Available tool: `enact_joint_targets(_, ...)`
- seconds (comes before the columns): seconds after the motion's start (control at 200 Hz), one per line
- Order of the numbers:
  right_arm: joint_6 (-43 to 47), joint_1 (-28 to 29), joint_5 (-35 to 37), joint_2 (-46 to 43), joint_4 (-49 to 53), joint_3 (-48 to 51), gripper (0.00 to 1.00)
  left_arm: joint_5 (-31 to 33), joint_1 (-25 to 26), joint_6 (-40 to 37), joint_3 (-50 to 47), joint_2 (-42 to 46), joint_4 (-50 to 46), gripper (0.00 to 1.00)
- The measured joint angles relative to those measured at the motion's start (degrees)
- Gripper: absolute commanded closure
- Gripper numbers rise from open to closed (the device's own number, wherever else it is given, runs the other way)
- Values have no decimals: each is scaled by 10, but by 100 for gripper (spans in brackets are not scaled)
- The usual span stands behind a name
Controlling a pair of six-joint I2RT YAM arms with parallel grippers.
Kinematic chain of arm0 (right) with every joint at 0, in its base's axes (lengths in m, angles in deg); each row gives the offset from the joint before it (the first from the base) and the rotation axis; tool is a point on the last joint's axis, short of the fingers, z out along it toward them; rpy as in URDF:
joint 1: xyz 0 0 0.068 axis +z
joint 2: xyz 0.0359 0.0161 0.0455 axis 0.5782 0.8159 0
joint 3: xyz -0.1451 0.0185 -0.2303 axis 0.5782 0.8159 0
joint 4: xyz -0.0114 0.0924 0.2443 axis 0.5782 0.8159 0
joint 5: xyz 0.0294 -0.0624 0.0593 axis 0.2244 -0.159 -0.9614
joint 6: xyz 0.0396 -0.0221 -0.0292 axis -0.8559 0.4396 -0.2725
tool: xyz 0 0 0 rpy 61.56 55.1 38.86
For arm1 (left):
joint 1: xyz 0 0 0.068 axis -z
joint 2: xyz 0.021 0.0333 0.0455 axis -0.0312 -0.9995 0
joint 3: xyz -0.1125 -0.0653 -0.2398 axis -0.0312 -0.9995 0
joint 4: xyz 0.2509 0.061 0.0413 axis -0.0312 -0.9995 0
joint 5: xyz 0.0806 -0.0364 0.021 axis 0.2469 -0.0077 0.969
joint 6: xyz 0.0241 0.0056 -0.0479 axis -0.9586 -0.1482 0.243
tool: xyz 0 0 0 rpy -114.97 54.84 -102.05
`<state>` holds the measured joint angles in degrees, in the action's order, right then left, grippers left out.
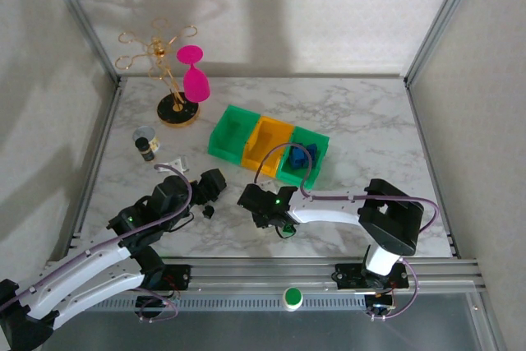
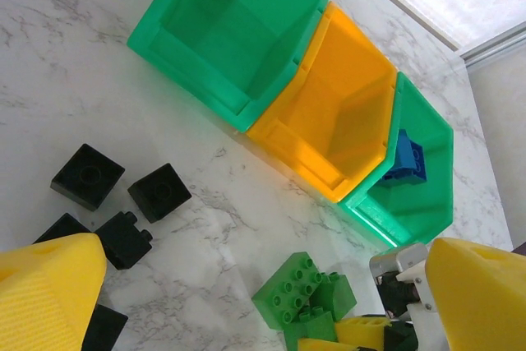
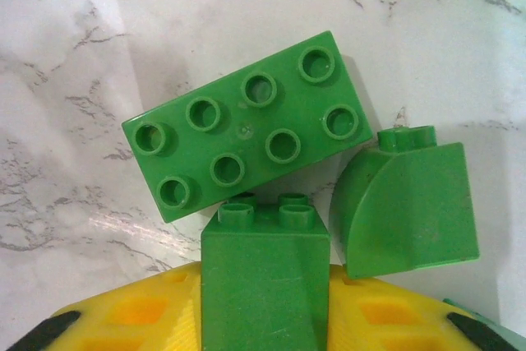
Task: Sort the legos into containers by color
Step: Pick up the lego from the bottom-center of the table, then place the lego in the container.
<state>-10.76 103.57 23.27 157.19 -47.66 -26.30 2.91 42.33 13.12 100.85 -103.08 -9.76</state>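
Right claw (image 3: 265,284) is down on the green cluster and clenched on the upright green brick (image 3: 265,256), with a yellow pad tight against each flank and the studs pointing to 12 o'clock in the wrist view. Just beyond it, at 12, the eight-stud green brick (image 3: 246,125) lies flat on the desk (image 3: 74,22), long axis running 8 to 2 o'clock. The curved green brick (image 3: 404,207) sits just beside the gripped one at 2. Now the line that matters: seen from above, the empty green bin (image 2: 164,47) lies at roughly 11 o'clock from this claw, the orange bin (image 2: 329,113) at 12, and the end green bin (image 2: 440,178), with blue bricks (image 2: 407,162) inside, at 1. My read: lift, then swing toward 11. Left claw (image 1: 209,188) hangs released, fingers spread wide, off at 9 o'clock near the black bricks (image 2: 86,174), so the right arm is plainly the nearer one for green.
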Motion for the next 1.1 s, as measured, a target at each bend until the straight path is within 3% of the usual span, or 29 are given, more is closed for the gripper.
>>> enact_joint_targets(0.37, 2, -9, -1, -59, 15, -3, 65, 2, 0, -1, 0, -1, 1, 0)
enact_joint_targets(0.611, 40, -87, 0, -99, 22, -64, 65, 3, -15, -10, 1, -19, 12, 0)
enact_joint_targets(0.851, 92, -171, 14, -32, 0, -161, 66, -4, -46, -23, 11, -61, 44, 0)
enact_joint_targets(1.101, 122, -213, 26, 73, -27, -223, 66, -30, -77, -37, 27, -103, 87, 0)
